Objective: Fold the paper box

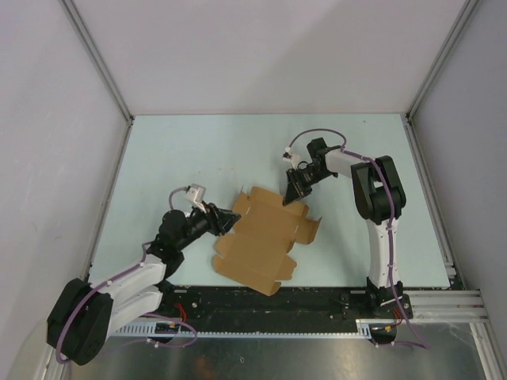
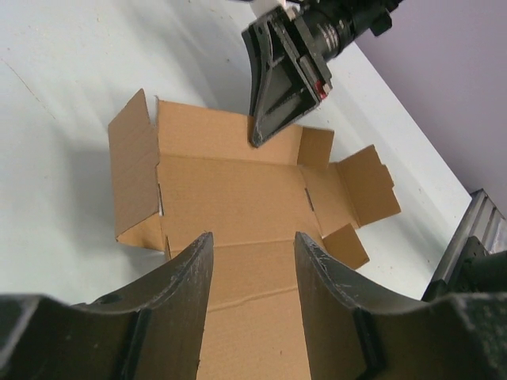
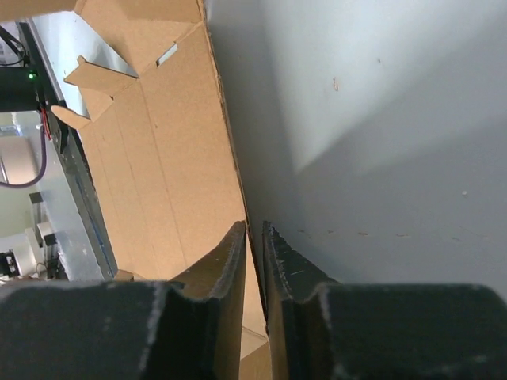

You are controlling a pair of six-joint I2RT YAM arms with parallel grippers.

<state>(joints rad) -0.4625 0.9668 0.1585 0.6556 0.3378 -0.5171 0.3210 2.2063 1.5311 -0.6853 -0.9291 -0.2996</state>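
Observation:
The paper box [image 1: 265, 237] is a flat brown many-flapped sheet lying on the pale table between the arms. It also shows in the left wrist view [image 2: 230, 190] and the right wrist view [image 3: 166, 158]. My left gripper [image 1: 230, 218] is open at the sheet's left side, its fingers [image 2: 190, 277] spread well above the cardboard with a crease between them, holding nothing. My right gripper [image 1: 295, 196] is at the sheet's far right edge, its jaws closed on that edge [image 3: 255, 229]. It also shows from the left wrist [image 2: 281, 87], tip down on the far panel.
Grey walls [image 1: 63, 95] enclose the table on the left, back and right. A black and aluminium rail [image 1: 317, 305] runs along the near edge by the arm bases. Bare table [image 1: 238, 150] lies behind the sheet.

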